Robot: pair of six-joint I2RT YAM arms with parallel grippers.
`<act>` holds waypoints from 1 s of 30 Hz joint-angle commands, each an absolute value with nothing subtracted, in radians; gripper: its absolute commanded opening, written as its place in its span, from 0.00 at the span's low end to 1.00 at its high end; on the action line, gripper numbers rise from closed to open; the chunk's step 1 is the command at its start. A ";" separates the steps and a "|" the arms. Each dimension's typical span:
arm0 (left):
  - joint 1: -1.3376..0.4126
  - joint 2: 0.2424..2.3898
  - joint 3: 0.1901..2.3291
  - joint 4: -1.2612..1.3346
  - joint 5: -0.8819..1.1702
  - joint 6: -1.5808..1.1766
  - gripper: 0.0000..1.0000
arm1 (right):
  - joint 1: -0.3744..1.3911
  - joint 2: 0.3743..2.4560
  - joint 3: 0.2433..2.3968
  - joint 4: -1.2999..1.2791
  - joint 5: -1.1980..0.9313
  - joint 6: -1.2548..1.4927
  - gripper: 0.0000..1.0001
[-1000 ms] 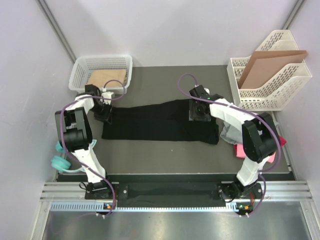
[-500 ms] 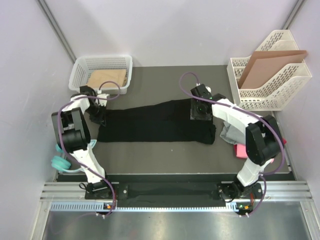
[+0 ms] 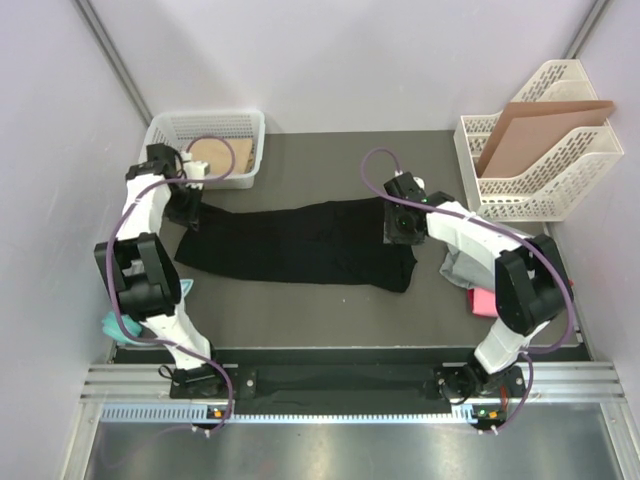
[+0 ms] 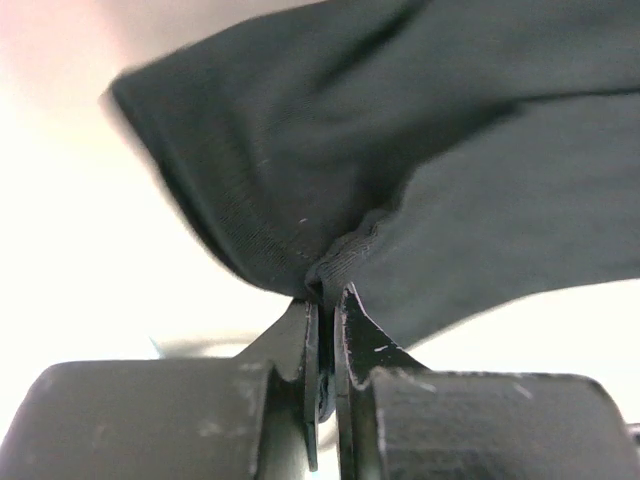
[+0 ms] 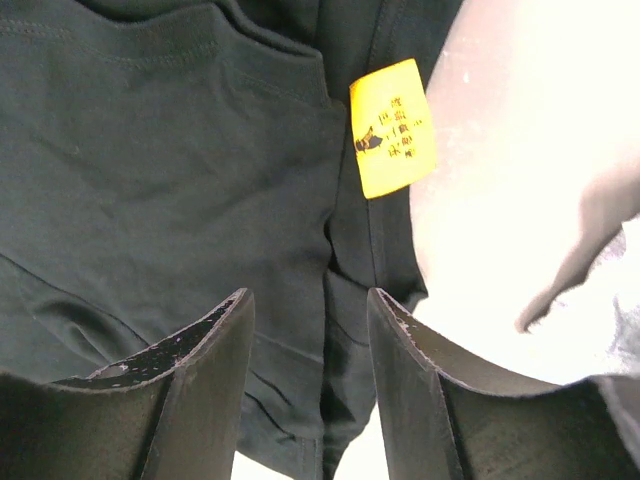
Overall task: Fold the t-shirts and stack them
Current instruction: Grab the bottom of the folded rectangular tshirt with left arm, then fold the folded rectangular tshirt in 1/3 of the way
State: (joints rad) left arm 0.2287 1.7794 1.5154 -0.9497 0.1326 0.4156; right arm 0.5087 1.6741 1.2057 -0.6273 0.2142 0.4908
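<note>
The black t-shirt [image 3: 300, 245] lies stretched in a long band across the dark mat. My left gripper [image 3: 188, 212] is shut on its left end, and the left wrist view shows a fold of black cloth [image 4: 400, 150] pinched between the jaws of the gripper [image 4: 325, 292]. My right gripper [image 3: 400, 225] is open just above the shirt's right end. The right wrist view shows the gripper [image 5: 308, 295] with its jaws apart over black cloth [image 5: 170, 150], near a yellow label [image 5: 392, 127]. A grey t-shirt [image 3: 460, 268] and a pink one [image 3: 482, 300] lie bunched at the right.
A white basket [image 3: 160, 135] with a brown item stands at the back left. A white file rack [image 3: 545, 190] holding a brown cardboard sheet [image 3: 530, 125] stands at the back right. A teal object [image 3: 115, 325] lies off the mat's left edge.
My left gripper has moved left and back, dragging the black shirt leftward. The shirt's right end has slid left under the open right gripper, which stayed in place.
</note>
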 commanded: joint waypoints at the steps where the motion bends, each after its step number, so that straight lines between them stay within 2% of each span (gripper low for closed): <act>1: 0.115 1.736 1.534 -1.015 0.107 0.359 0.00 | 0.518 1.612 1.197 -0.607 0.216 0.492 0.49; 11: -0.181 1.782 1.644 -1.091 0.092 0.229 0.00 | 0.518 1.592 1.174 -0.598 0.218 0.494 0.48; 21: -0.333 1.874 1.770 -1.100 0.081 0.149 0.00 | 0.515 1.572 1.151 -0.600 0.225 0.488 0.47; 30: -0.442 2.052 1.907 -1.103 0.103 0.098 0.00 | 0.509 1.559 1.134 -0.603 0.235 0.488 0.46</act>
